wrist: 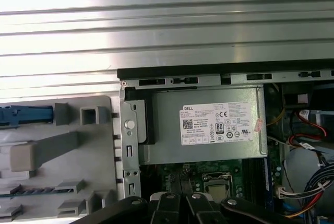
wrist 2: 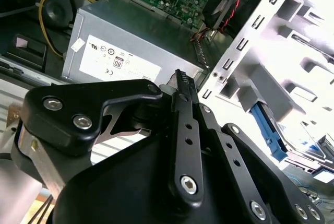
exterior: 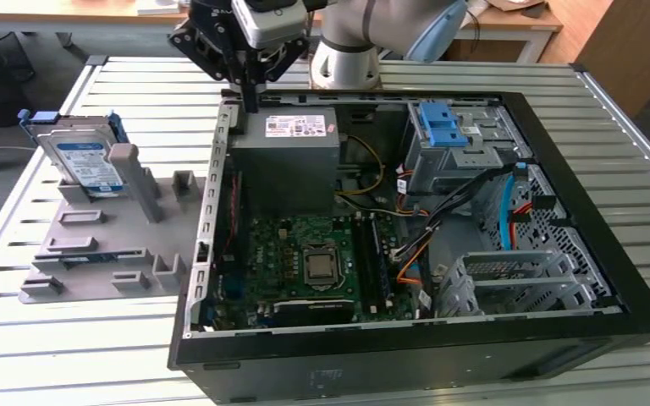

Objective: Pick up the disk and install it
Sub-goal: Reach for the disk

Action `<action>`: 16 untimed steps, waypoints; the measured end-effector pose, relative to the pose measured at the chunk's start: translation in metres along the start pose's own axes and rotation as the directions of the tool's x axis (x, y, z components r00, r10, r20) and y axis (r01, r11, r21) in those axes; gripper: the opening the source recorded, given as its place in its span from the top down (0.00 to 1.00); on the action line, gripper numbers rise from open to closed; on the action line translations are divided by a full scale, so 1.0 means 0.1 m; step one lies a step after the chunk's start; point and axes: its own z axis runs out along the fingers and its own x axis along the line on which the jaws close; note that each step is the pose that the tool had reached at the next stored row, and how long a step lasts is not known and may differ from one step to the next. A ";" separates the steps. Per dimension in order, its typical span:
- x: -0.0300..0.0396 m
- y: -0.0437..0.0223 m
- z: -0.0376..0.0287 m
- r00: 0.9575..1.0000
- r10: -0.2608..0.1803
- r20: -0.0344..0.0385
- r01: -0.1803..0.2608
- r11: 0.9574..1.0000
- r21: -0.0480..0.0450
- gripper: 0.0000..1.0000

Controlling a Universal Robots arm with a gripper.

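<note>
Hand (exterior: 250, 106) hangs over the rear wall of the open case (exterior: 415, 355), just above the power supply (exterior: 289, 156). Its fingers (wrist 2: 183, 96) are pressed together and hold nothing. Disk (exterior: 82, 161) stands upright in the grey fixture (exterior: 77, 245) on the worktop (exterior: 77, 355), at the exterior view's left, beside the case and apart from the hand.

table (exterior: 54, 338): silver metal top made of long ribbed slats, same slats in the first wrist view too
pc case (exterior: 415, 359): black tower lying on its side straight on the slats, side panel off, hogging the exterior view's right
grey holder plate (exterior: 88, 245): flat on the slats, right beside the case on the exterior view's left
</note>
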 end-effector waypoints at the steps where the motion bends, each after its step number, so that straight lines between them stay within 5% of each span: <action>1: 0.009 -0.001 0.001 1.000 0.000 0.000 0.000 1.000 0.000 0.89; 16: 0.125 -0.010 0.005 1.000 0.000 0.000 0.000 1.000 0.000 0.89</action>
